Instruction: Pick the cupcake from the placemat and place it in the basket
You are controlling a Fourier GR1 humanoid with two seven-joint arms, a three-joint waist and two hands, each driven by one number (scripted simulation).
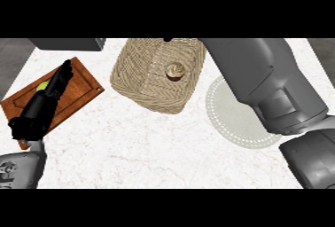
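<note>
The cupcake [174, 72], with pale frosting and a dark base, stands inside the woven basket [141, 84] at the top middle, and nothing touches it. The round pale placemat [235, 122] lies to the basket's right, partly under my right forearm [262, 75]. That forearm runs from the lower right up past the basket's far right corner. Of my right hand only a dark tip [169, 39] shows at the picture's top, above the basket. My left hand [39, 111] rests open at the left, fingers straight, over a wooden board.
A brown wooden cutting board [78, 95] lies at the left with a yellow-green object [42, 85] partly hidden under my left hand. A grey box [68, 43] sits at the top left. White marble counter [150, 146] stretches across the front.
</note>
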